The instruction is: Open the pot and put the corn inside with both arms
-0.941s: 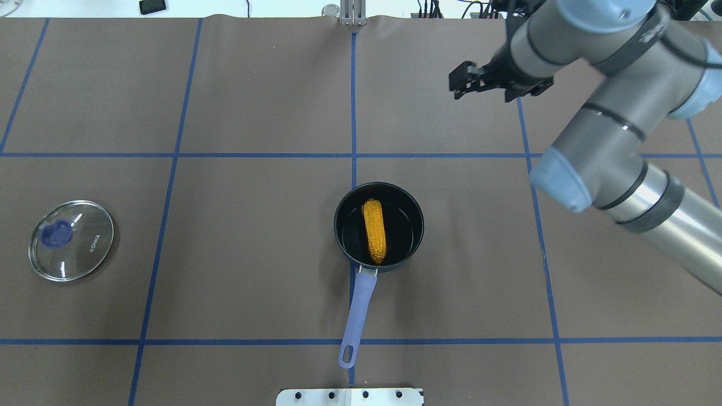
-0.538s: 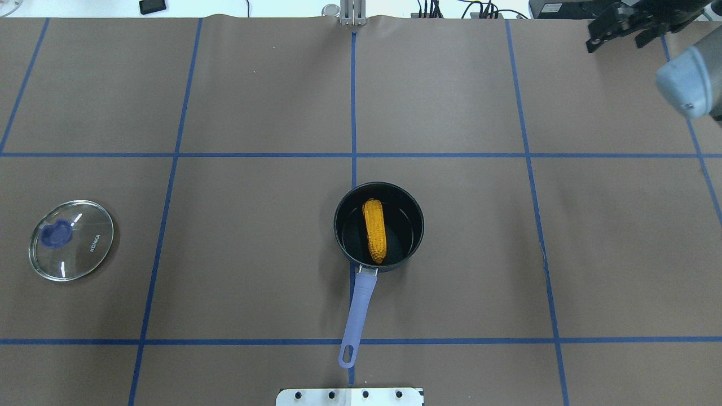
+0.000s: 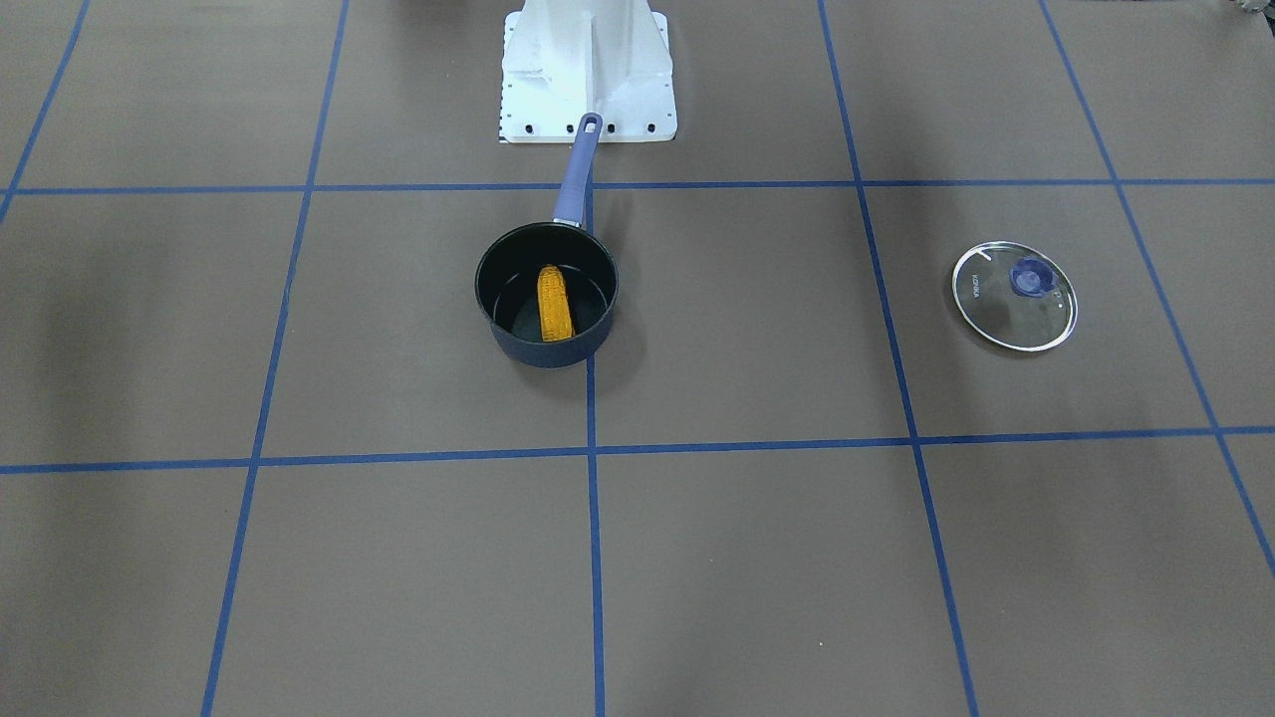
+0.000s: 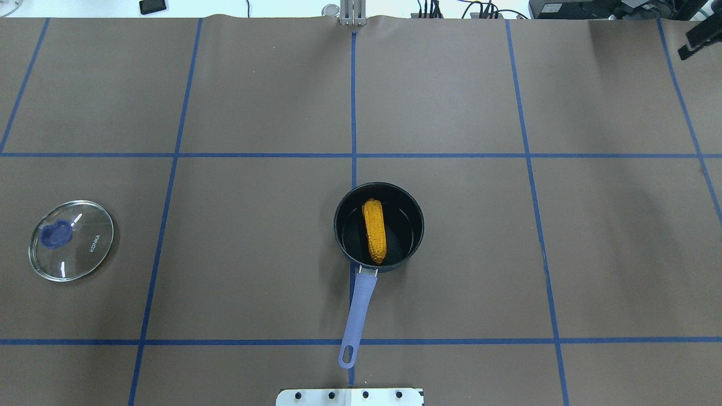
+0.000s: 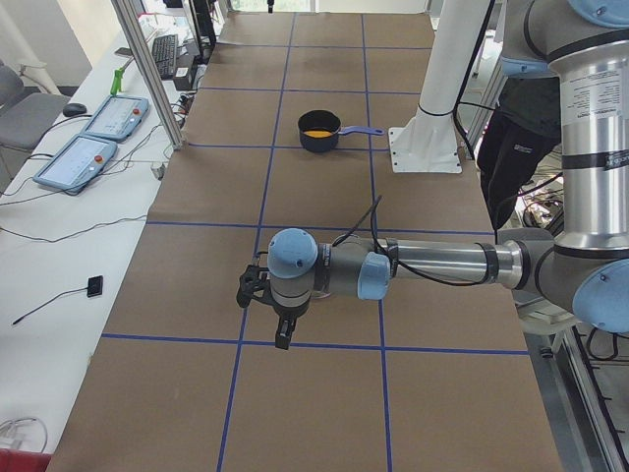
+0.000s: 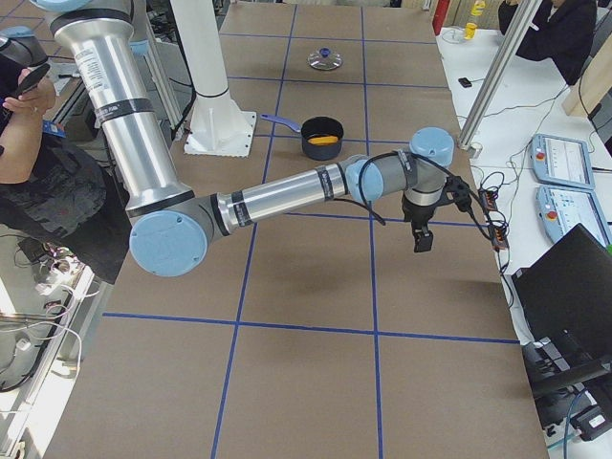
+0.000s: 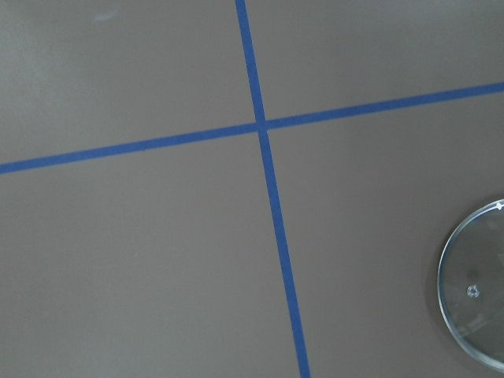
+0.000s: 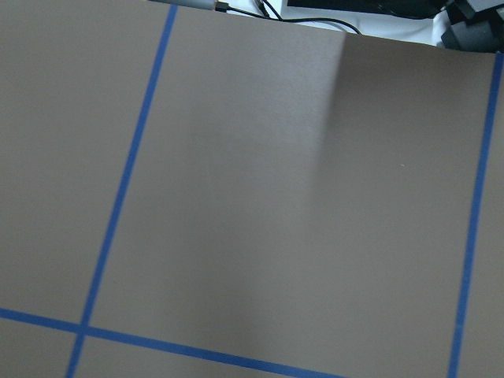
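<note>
Item 1, pot [image 4: 407, 225]: I log it standing upright at the middle of the table [image 4: 254, 101], on the centre tape line. It is uncovered, and its long handle [image 4: 361, 304] points toward the base mount [image 3: 588, 70].

Item 2, corn [image 4: 374, 230]: it lies flat on the pot's black bottom, lengthwise along the handle's line, with its tapered end toward the handle.

Item 3, lid [image 4: 71, 240]: glass with a blue knob, it rests flat on the table well to the left of the pot and apart from it. Its rim also shows at the right edge of the left wrist view [image 7: 476, 287].

Item 4, left gripper [image 5: 279, 332]: I see it hanging above the table at the left end, on an arm stretched out level, and touching nothing. Its jaws stand open.

Item 5, right gripper [image 6: 420, 239]: it hangs above the far right part of the table, well apart from the pot, with nothing seen in it. Only a black sliver of it reaches the overhead view's right edge, but its jaws are open too.
</note>
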Controlling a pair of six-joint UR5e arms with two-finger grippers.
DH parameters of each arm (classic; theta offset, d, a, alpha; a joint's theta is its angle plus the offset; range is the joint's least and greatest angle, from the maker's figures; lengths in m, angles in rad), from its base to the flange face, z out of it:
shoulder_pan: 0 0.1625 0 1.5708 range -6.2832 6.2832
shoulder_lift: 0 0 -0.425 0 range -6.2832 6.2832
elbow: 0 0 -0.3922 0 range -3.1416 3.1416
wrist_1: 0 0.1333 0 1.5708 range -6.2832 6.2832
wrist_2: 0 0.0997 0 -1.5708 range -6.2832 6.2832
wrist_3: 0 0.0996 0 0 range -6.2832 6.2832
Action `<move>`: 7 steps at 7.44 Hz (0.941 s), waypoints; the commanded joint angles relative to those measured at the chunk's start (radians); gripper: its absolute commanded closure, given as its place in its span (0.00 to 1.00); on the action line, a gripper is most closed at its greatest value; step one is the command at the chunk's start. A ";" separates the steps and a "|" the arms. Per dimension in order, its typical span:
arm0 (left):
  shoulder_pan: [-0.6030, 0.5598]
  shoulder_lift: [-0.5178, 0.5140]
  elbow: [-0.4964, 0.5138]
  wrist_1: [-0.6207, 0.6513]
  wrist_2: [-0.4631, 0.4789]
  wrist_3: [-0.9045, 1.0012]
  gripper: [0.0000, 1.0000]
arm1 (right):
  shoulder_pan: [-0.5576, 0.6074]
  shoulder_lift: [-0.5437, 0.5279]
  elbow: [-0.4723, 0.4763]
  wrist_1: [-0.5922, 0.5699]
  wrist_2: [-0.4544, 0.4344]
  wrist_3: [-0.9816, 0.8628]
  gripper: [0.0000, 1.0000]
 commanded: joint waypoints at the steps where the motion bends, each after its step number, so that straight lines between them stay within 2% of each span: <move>1: 0.001 0.009 -0.016 0.010 0.000 0.004 0.01 | 0.064 -0.133 -0.004 0.009 0.000 -0.107 0.00; 2: 0.002 0.001 -0.016 0.011 0.002 0.004 0.01 | 0.087 -0.176 0.004 0.017 -0.004 -0.107 0.00; 7: 0.004 0.007 -0.014 0.007 0.000 0.004 0.01 | 0.099 -0.202 0.017 0.016 -0.006 -0.107 0.00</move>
